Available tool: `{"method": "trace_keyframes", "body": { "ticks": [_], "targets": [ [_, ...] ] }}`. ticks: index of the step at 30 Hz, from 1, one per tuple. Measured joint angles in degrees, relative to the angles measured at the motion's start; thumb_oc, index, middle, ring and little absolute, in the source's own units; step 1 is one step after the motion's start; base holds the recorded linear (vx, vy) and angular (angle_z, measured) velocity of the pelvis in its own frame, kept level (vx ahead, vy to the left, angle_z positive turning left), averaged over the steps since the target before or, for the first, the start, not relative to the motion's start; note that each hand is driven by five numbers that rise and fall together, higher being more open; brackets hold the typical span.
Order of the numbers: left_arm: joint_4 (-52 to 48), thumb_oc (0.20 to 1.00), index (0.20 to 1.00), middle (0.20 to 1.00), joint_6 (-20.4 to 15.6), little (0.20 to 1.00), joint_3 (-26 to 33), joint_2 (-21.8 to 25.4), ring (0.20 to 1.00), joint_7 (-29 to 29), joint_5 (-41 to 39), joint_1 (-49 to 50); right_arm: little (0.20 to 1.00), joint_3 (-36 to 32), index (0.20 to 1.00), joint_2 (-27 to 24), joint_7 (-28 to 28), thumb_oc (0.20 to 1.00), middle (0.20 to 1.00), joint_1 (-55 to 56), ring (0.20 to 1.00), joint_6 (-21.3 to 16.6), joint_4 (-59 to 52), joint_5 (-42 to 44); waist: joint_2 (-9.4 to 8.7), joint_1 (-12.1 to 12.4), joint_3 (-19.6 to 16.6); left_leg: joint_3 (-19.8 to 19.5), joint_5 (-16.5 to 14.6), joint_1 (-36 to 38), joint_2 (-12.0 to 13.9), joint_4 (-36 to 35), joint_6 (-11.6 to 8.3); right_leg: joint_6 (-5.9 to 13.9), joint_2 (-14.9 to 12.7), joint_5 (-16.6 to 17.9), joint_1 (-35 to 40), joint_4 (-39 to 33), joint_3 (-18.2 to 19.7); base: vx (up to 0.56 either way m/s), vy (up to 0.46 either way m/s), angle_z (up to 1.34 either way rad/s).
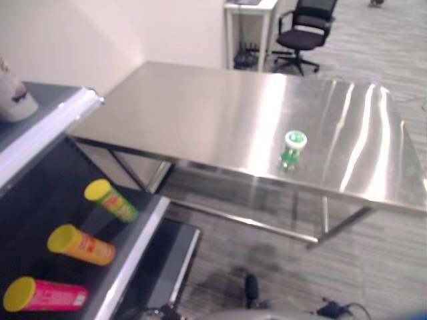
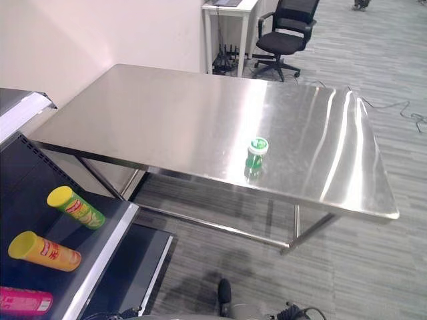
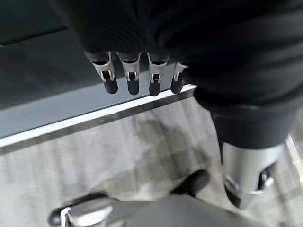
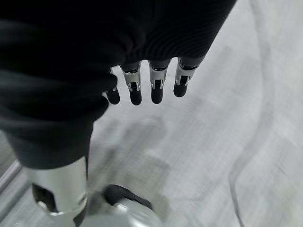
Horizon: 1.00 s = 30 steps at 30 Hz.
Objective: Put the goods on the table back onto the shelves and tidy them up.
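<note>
Hanging low at the sides, well away from the work: left robot hand (image 3: 137, 75) with fingers (image 3: 110, 85) straight and relaxed, holding nothing, above the grey carpet (image 3: 94, 156) beside a shelf edge (image 3: 94, 116); right robot hand (image 4: 147, 82) likewise slack and empty over carpet. Standing alone, upright, near the closer edge of the steel surface (image 2: 167, 113) and far out ahead of both hands: one small green bottle (image 2: 255, 155) with a pale cap, the only item left to return. Standing upright on the dark shelf (image 1: 40, 200) off toward the left robot hand's side: a green-and-yellow tube (image 1: 111, 200), an orange tube (image 1: 81, 245) and a pink tube (image 1: 45, 295), each with a yellow lid, with a white cup (image 1: 13, 93) up on the top tier. Judging the step in hand as the approach and pickup: best done by stepping closer first, raising the right robot hand, which seems nearer the bottle's side, spreading fingers and thumb wide before arrival, then closing round the body below the cap. Worth guarding against: tipping a light, narrow bottle on slick steel by brushing it sideways. Probably wise afterwards to set it upright in bare shelf space clear of the tubes.
</note>
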Motion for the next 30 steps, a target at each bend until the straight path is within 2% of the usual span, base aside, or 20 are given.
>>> {"method": "trace_keyframes", "body": {
  "ticks": [1,3,4,5,6,7,8,9,11,12,13,14,15,17,19,23,25,29,30],
  "targets": [
    [-0.44,1.000,1.000,1.000,-0.04,1.000,-0.03,0.21,1.000,0.48,0.31,-0.43,1.000,1.36,1.000,-0.64,-0.03,1.000,1.000,-0.11,1.000,0.12,-0.14,-0.75,-0.13,0.69,0.12,1.17,0.51,-3.22,0.66,5.42,-1.66,-0.64,-0.11,-0.82,1.41,-0.90,-0.08,0.11,-0.058,0.06],
    [-1.09,1.000,1.000,1.000,-0.09,1.000,0.35,0.38,1.000,0.94,0.71,-1.70,1.000,1.36,1.000,-1.26,-0.24,1.000,1.000,-0.83,1.000,0.19,-0.61,-1.40,-0.49,0.68,0.75,3.77,3.11,-10.46,1.06,16.66,-3.11,-1.22,-0.68,-2.19,1.80,-1.23,-0.04,0.11,-0.061,0.22],
    [-1.19,1.000,1.000,1.000,-0.27,1.000,1.45,0.57,1.000,1.03,0.69,-3.03,1.000,1.35,1.000,-1.24,-0.45,1.000,1.000,-1.59,1.000,0.56,-0.41,-2.14,-0.65,1.16,1.59,6.40,3.13,-14.85,1.28,22.37,-2.73,-1.36,-1.62,-2.33,1.93,-1.16,0.12,0.17,-0.011,0.24],
    [-1.68,1.000,1.000,1.000,-0.44,1.000,2.73,1.38,1.000,1.66,-0.42,-4.42,1.000,1.32,1.000,-0.74,-0.84,1.000,1.000,-2.80,1.000,0.56,-0.25,-2.31,-3.09,2.00,3.79,10.47,2.24,-20.29,1.78,22.05,-1.11,-1.35,-4.35,-2.49,2.80,-1.48,0.53,0.18,0.034,0.02],
    [-2.12,1.000,1.000,1.000,-0.53,1.000,3.68,2.13,1.000,1.97,-0.83,-4.68,1.000,1.35,1.000,-0.47,-1.19,1.000,1.000,-2.89,1.000,0.56,-0.64,-2.34,-4.91,2.89,4.82,12.76,2.07,-21.52,2.12,11.78,-0.47,-0.94,-6.45,-2.74,3.99,-2.11,1.13,0.22,0.069,-0.02],
    [-2.17,1.000,1.000,1.000,-0.56,1.000,3.82,2.29,1.000,2.11,-0.88,-4.67,1.000,1.33,1.000,-0.63,-1.33,1.000,1.000,-2.52,1.000,0.48,-0.74,-2.35,-4.97,2.99,5.09,13.32,2.23,-21.49,2.58,2.97,-0.50,-0.68,-7.28,-2.89,4.65,-2.98,1.28,0.20,0.095,-0.28],
    [-2.55,1.000,1.000,1.000,-0.79,1.000,3.16,1.62,1.000,2.47,-1.02,-3.57,1.000,1.53,1.000,-1.59,-1.70,1.000,1.000,-2.33,1.000,0.22,-0.67,-2.55,-2.83,3.25,4.84,13.03,4.67,-20.89,4.11,-13.12,-1.54,0.73,-7.36,-3.33,6.29,-4.17,0.77,0.15,0.073,-0.38],
    [-2.70,1.000,1.000,1.000,-0.84,1.000,3.33,0.91,1.000,2.61,-1.05,-3.15,1.000,1.46,1.000,-2.19,-1.91,1.000,1.000,-2.11,1.000,-0.32,-0.71,-3.01,-1.15,3.01,4.88,13.66,6.05,-21.05,4.80,-17.00,-1.35,2.45,-7.21,-3.21,6.78,-4.16,0.01,0.16,0.054,-0.51],
    [-2.19,1.000,1.000,1.000,-0.47,1.000,3.49,-0.17,1.000,2.66,-1.02,-2.17,1.000,1.45,1.000,-2.50,-2.02,1.000,1.000,-0.63,1.000,-0.54,-0.63,-3.43,1.41,2.86,4.09,13.12,7.03,-20.53,5.20,-15.88,0.40,4.42,-5.96,-3.89,7.78,-4.12,0.74,0.18,0.084,-0.49],
    [-2.13,1.000,1.000,1.000,-0.20,1.000,3.52,-0.29,1.000,2.92,-0.95,-0.61,1.000,1.27,1.000,-1.55,-2.02,1.000,1.000,1.29,1.000,-0.56,-0.58,-3.43,1.21,3.03,3.34,14.30,9.87,-18.32,5.03,-18.50,1.97,6.04,-6.24,-4.23,9.18,-4.15,2.11,0.16,0.074,-0.48],
    [-2.26,1.000,1.000,1.000,-0.26,1.000,3.48,0.28,1.000,3.03,-0.64,0.58,1.000,1.05,1.000,-0.61,-2.02,1.000,1.000,2.62,1.000,-0.55,-0.64,-3.43,0.71,2.33,2.17,14.89,10.00,-17.35,4.65,-20.88,1.94,6.77,-6.83,-4.32,9.08,-4.12,1.68,0.09,0.044,-0.36],
    [-2.26,1.000,1.000,1.000,-0.24,1.000,3.35,0.70,1.000,3.01,-0.54,1.11,1.000,1.09,1.000,0.11,-1.90,1.000,1.000,3.77,1.000,-0.55,-0.61,-3.42,-0.46,1.87,1.18,14.91,10.26,-16.28,4.18,-22.59,1.86,7.09,-7.12,-4.58,9.27,-4.14,1.53,0.07,0.047,-0.09],
    [-2.16,1.000,1.000,1.000,-0.22,1.000,3.41,1.21,1.000,2.95,-0.53,2.00,1.000,1.04,1.000,0.79,-1.84,1.000,1.000,5.96,1.000,-0.47,-0.41,-3.40,-2.03,1.61,-0.22,14.98,12.63,-14.76,3.20,-25.89,3.03,7.97,-7.80,-5.19,9.49,-4.13,1.63,0.08,0.059,-0.08],
    [-1.92,1.000,1.000,1.000,-0.04,1.000,3.39,1.34,1.000,2.85,-0.52,2.82,1.000,0.59,1.000,1.10,-1.83,1.000,1.000,7.98,1.000,-0.35,0.85,-3.23,-2.28,0.65,-1.81,14.84,15.22,-12.83,2.85,-29.15,4.26,9.27,-8.11,-6.40,10.08,-4.12,1.72,0.03,0.025,-0.04],
    [-2.04,1.000,1.000,1.000,0.09,1.000,3.24,1.48,1.000,2.54,-0.50,3.52,1.000,-1.46,1.000,1.38,-1.87,1.000,1.000,8.68,1.000,-0.34,0.89,-2.95,-2.34,0.56,-2.36,14.65,16.17,-11.62,2.40,-29.06,4.86,9.95,-8.50,-6.29,10.95,-4.11,1.70,0.04,0.043,-0.01],
    [-2.01,1.000,1.000,1.000,0.11,1.000,3.19,1.50,1.000,2.39,-0.21,4.11,1.000,-6.02,1.000,1.75,-2.01,1.000,1.000,8.86,1.000,-0.83,0.70,0.31,-1.88,-0.81,-3.55,14.96,15.73,-10.10,2.28,-28.88,5.23,10.15,-8.64,-7.18,12.04,-4.05,1.87,0.03,0.031,-0.02],
    [-2.26,1.000,1.000,1.000,0.08,1.000,3.23,1.62,1.000,1.98,0.86,4.06,1.000,-13.74,1.000,1.41,-2.20,1.000,1.000,9.05,1.000,-2.04,2.18,5.77,-1.56,-1.06,-3.73,15.61,15.20,-9.23,2.66,-28.89,4.83,10.13,-8.51,-7.28,12.46,-3.79,3.22,0.03,0.024,-0.20],
    [-1.85,1.000,1.000,1.000,0.15,1.000,1.04,2.05,1.000,1.25,2.04,4.03,1.000,-25.28,1.000,-3.95,-3.07,1.000,1.000,10.39,1.000,-1.42,9.06,17.07,-1.32,-2.16,-4.33,17.03,14.49,-8.47,3.56,-29.27,4.09,9.90,-7.59,-7.42,12.62,-3.80,4.92,0.03,0.013,-0.24],
    [-1.46,1.000,1.000,1.000,0.12,1.000,0.82,2.16,1.000,0.87,2.21,4.03,1.000,-29.59,1.000,-7.38,-3.20,1.000,1.000,10.91,1.000,-0.96,10.94,21.61,-1.41,-2.71,-4.44,17.61,13.89,-8.25,3.86,-29.27,3.45,9.61,-7.47,-7.65,12.60,-3.82,5.21,0.02,-0.007,-0.20]
  ]
}}
